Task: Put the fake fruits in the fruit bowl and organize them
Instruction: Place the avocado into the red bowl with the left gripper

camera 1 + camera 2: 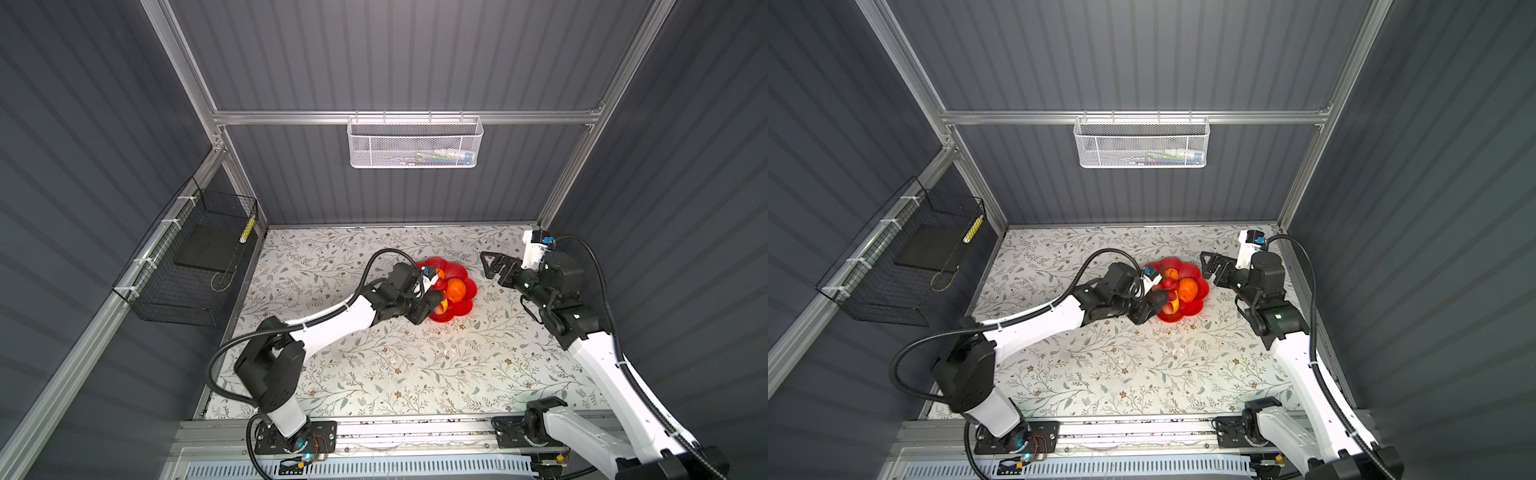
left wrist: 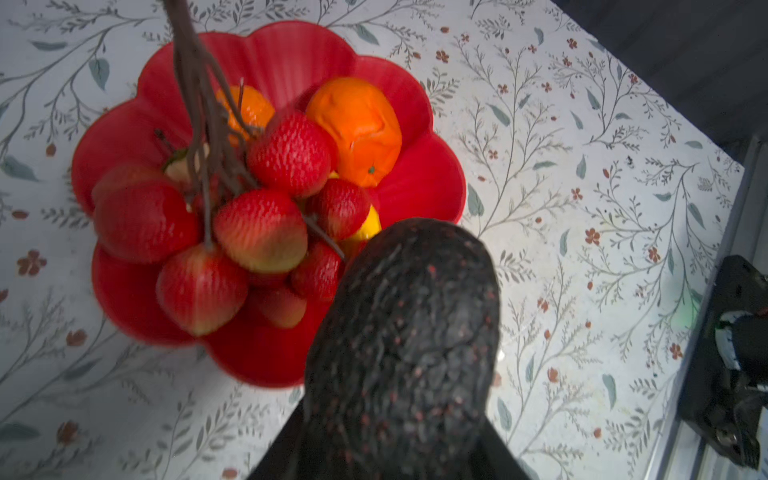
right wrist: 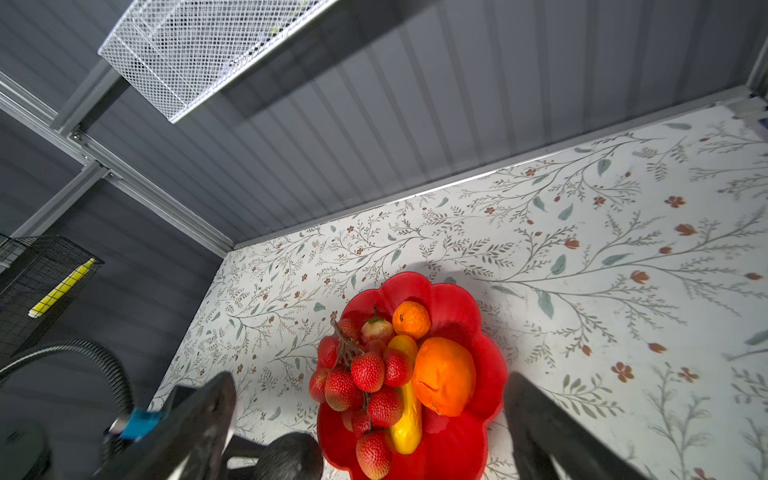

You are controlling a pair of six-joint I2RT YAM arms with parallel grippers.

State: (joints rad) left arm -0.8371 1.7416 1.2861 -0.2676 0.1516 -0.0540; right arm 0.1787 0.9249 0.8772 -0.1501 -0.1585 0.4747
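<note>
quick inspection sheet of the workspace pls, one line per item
surface: floral-patterned table, the bowl stands on it
job's things: fruit bowl holds red bunch, yellow oblong fruit, large orange, small orange and strawberry; avocado is at the bowl's rim, not yet set in
clutter: nothing seen
hands: left hand shut on the avocado; right hand open, empty, beside the bowl
cables: black hose loops over the left arm and the right arm, apart from the fruit
surroundings: white mesh basket on the back rail; black wire basket on the left wall
</note>
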